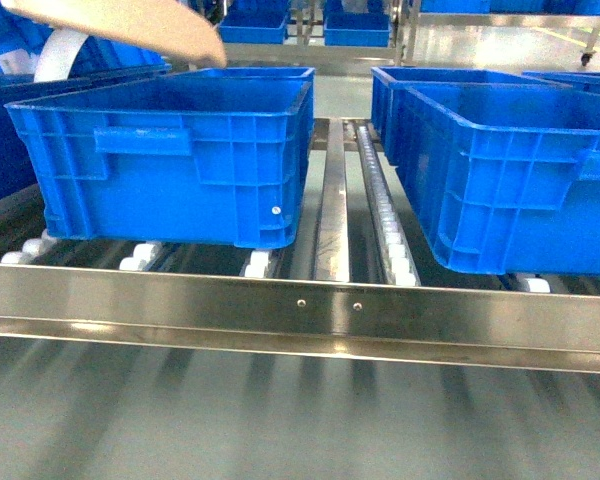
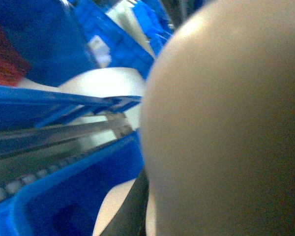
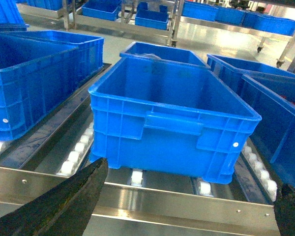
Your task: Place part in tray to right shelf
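The right hand is seen spread wide and empty before the right shelf. Beyond its rail, blue crates are carried on white rollers. The tray is held above the left crate; the left hand's grip cannot be told. The part is not seen.

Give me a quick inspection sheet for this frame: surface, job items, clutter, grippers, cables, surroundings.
Surface: steel shelf, front rail and white rollers, carrying blue crates.
Job's things: beige tray held high at upper left, over the left crate; it fills the right half of the left wrist view. Part not visible.
Clutter: nothing seen.
Grippers: right gripper open, black fingers apart, empty, facing a crate. Left gripper hidden behind the tray.
Cables: nothing seen.
Surroundings: more racks with blue crates behind, glossy floor.
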Controlling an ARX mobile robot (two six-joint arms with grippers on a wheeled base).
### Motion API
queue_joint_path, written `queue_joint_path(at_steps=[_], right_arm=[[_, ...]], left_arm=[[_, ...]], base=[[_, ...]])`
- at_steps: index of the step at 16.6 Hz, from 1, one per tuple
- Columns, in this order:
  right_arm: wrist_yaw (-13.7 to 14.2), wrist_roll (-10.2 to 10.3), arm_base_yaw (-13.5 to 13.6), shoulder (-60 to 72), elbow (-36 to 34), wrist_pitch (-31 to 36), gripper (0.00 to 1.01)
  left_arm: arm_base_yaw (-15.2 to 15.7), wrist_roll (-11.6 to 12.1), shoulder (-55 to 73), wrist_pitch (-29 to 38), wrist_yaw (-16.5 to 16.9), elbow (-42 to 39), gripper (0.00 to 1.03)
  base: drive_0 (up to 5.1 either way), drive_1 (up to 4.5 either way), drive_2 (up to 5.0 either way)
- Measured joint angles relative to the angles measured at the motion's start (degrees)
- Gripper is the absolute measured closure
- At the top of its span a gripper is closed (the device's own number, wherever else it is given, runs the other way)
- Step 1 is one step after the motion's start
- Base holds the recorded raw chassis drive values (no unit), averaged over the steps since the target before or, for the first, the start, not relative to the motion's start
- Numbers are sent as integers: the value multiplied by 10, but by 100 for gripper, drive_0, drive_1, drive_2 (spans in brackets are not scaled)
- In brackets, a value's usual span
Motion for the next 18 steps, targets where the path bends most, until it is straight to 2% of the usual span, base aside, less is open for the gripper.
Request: queue_joint_path(at_steps=[2,3,5,6,7,8,10,12,13,14,15,16,17,18], right_arm=[[0,0,0,0,0,0,3],[0,0,0,0,0,0,3],[0,0,0,0,0,0,3],[0,0,0,0,0,0,3],[0,0,0,0,0,0,3],[0,0,0,0,0,0,3],[0,0,0,0,0,0,3],[0,0,0,0,0,0,3],[0,0,0,0,0,0,3],[0,0,0,0,0,0,3],[0,0,0,0,0,0,3],[-65,16,-18,-8,-15,46,13],[-115,24,-33,-32,-35,54,26],[-132,29,-41,-48,-54,53,37]], left_arm=[[27,51,28,-7,-49,60,88],[36,67,23,5,-58,64,88],[27,82,15,4,-50,65,88],[20,81,14,4,-37,58,88],[14,73,0,5,-19,29,88],[13,54,-31,15,3,-21,88],[13,3,-123,42,46,-140,88],[5,-22,-256,162,108,-305,88],[-3,-27,-321,209,121,-382,88],[-29,-27,-375,308,124,-478,88],[-43,-31,-411,368,127,-559,88],[-42,11,-447,270,176,-589,88],[-8,144,-472,169,237,-603,88],[7,267,-503,124,249,-629,88]], base=[[0,0,0],[0,0,0],[0,0,0],[0,0,0],[0,0,0],[0,0,0],[0,0,0],[0,0,0],[0,0,0],[0,0,0],[0,0,0],[0,0,0],[0,0,0],[0,0,0]])
